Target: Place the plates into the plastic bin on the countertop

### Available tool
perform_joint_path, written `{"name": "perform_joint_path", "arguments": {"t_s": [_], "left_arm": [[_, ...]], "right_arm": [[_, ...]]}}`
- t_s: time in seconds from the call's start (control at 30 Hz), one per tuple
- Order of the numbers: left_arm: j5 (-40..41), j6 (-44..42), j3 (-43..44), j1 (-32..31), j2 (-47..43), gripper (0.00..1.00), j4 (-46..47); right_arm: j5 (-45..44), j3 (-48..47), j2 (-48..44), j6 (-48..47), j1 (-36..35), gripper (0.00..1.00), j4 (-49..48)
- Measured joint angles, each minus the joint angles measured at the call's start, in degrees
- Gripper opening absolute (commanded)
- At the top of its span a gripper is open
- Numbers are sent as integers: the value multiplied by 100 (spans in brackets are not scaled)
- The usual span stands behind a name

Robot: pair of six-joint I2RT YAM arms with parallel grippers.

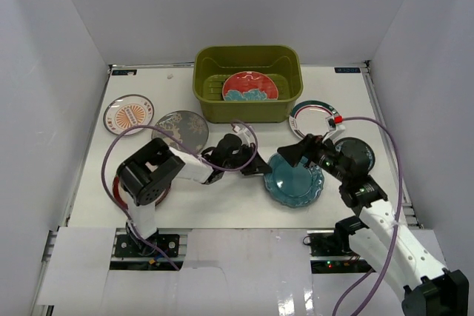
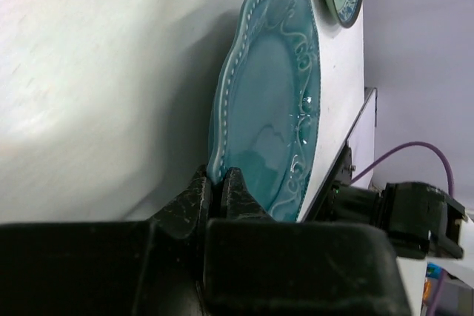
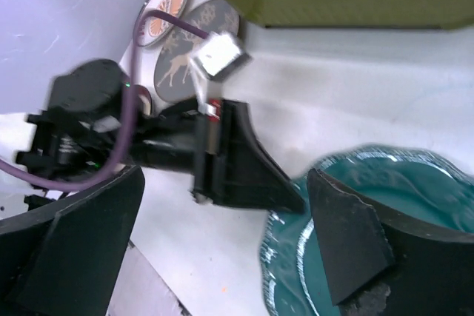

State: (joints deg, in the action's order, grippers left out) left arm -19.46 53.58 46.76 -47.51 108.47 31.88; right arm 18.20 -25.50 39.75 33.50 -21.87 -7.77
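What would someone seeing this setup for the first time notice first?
The teal scalloped plate at front centre, its left rim pinched by the left gripper, with the open right gripper just above its far edge. Behind them, the olive-green bin holds one red plate.

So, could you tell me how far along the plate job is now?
Done: one red plate lies in the green bin. In hand: the left gripper is shut on the rim of the teal scalloped plate, the right gripper open next to it. Left: that plate and five more on the table, the orange-patterned plate, grey plate, red-rimmed plate, green-ringed plate and small dark plate.
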Motion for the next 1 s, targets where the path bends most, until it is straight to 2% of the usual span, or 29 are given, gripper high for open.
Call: {"name": "perform_joint_path", "arguments": {"t_s": [0.03,0.1,0.2,0.43,0.57,0.7,0.73,0.77,0.83,0.87,0.93,0.97,1.0], "left_arm": [[0,4,-203,33,-192,0,-13],[-37,9,-577,133,-645,0,-87],[-129,4,-1115,350,-1425,0,-190],[-267,136,-2240,1123,-3110,0,-616],[-483,282,-2389,1370,-3770,0,-702],[-848,476,-2389,1482,-4044,0,-413],[-931,529,-2389,1493,-4044,0,-315],[-992,555,-2389,1499,-4041,0,-262],[-1123,634,-2391,1517,-4028,0,-199],[-1174,660,-2391,1519,-4026,0,-168],[-1270,693,-2389,1519,-4030,0,-109],[-1296,680,-2387,1519,-4044,0,-118],[-1300,643,-2376,1521,-4070,3,-181]], "right_arm": [[-13,142,-188,44,0,100,85],[-103,431,-549,83,0,92,339],[-291,675,-861,149,2,90,669],[-509,879,-686,297,17,90,922],[-595,949,-520,339,44,90,1034],[-280,946,-149,345,52,91,898],[-120,949,-13,372,52,93,793],[24,951,66,420,52,99,691],[302,957,151,540,52,88,415],[415,960,168,568,52,73,286],[651,979,184,723,52,51,-20],[745,994,188,802,52,34,-153],[833,1008,188,890,52,25,-275]]}}
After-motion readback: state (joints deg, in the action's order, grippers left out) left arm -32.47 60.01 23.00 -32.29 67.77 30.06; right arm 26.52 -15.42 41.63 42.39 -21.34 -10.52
